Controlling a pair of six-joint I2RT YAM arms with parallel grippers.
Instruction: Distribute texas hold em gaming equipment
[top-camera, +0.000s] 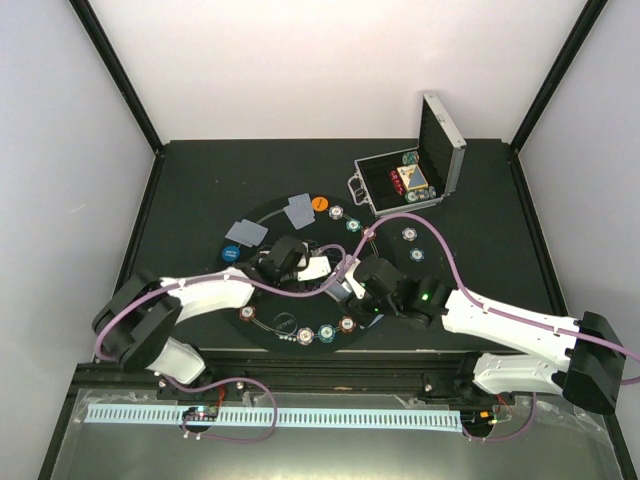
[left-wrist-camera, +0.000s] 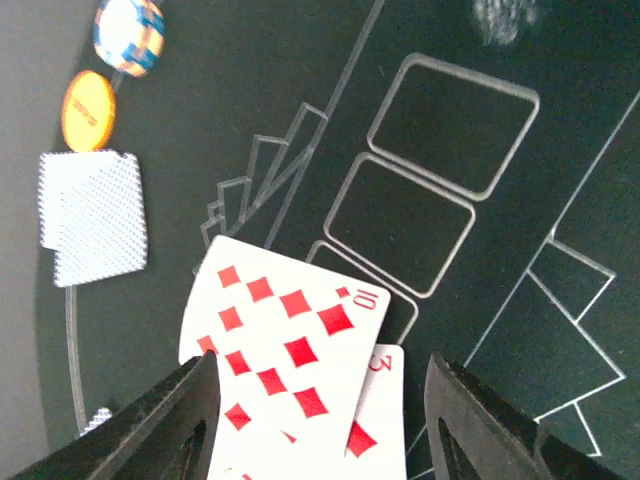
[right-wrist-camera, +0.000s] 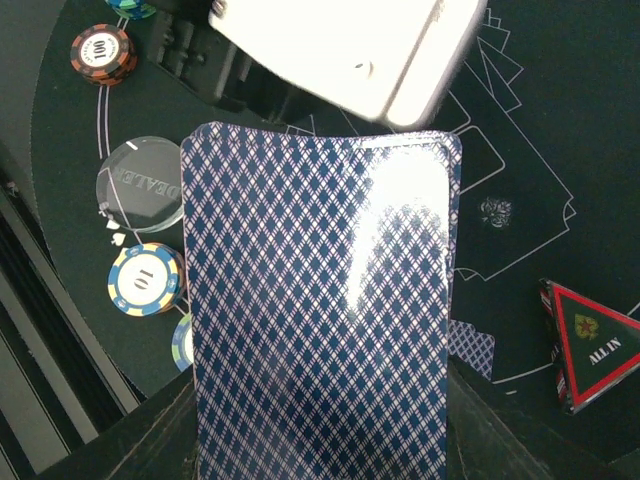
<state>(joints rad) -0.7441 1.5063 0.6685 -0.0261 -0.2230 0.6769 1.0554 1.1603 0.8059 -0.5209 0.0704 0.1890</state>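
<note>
Black tabletop under white walls carries a round mat printed with white card outlines. On the left, the left gripper stands with jaws apart, clasping nothing. A ten of diamonds lies face up between its fingers, "10" legible, overlapping a red card marked "2" at its 4 o'clock. Face-down cards lie at the gripper's 10 o'clock, with an orange disc just beyond. Rightward, the right gripper clamps a blue-backed deck. At the deck's 9 o'clock a clear puck reads "DEALER". A blue-and-yellow chip at 8 o'clock reads "10", and a red-brown chip at 10 o'clock reads "100". At 4 o'clock a red triangle marker reads "ALL IN".
</note>
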